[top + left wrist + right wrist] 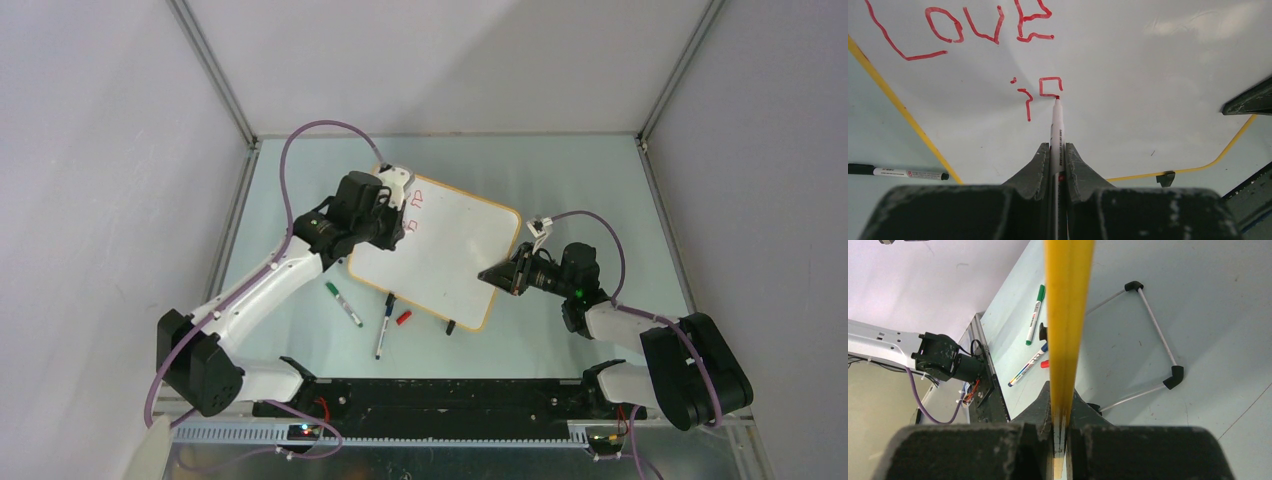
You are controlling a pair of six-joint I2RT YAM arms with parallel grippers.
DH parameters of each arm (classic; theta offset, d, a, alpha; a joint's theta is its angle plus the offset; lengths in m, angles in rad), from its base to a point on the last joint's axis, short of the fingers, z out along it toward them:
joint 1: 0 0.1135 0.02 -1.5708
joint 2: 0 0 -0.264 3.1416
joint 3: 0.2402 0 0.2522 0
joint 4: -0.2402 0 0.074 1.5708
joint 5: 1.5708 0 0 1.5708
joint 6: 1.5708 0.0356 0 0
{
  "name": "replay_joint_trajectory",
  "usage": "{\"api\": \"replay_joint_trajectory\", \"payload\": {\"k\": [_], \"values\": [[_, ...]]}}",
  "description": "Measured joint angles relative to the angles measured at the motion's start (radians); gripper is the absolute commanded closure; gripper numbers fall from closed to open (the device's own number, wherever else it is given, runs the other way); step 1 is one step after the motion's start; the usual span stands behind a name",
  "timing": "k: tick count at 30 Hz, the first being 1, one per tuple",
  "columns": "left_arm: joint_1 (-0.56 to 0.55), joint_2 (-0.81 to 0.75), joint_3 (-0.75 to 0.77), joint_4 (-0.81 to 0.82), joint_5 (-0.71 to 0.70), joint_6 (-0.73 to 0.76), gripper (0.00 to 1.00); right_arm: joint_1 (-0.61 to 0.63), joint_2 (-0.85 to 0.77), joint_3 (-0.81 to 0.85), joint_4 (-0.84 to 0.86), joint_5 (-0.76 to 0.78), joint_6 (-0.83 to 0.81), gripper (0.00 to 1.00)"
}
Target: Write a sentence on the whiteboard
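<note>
- Left gripper [1058, 162] clamps a red marker [1056, 125], its tip touching the whiteboard [450, 255] mid-table, at line 2's half-drawn "s".
- Right gripper [1060, 407] pinches the board's frame edge.
- The sentence [994, 41] shows "LOVE", "i"; the next stroke likely runs back toward the marker's holder.

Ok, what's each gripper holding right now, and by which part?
Left gripper holds the marker by its barrel, well behind the red tip. Right gripper clamps the whiteboard by its orange frame edge.
</note>
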Motion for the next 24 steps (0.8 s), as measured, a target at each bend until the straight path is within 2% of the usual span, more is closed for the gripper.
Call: {"api": "replay_joint_trajectory", "payload": {"k": [24], "values": [[-0.015, 0.053, 0.053, -0.076, 0.0, 0.011, 1.0, -0.004, 0.0, 0.0, -0.005, 0.001, 0.003, 1.0]]}}
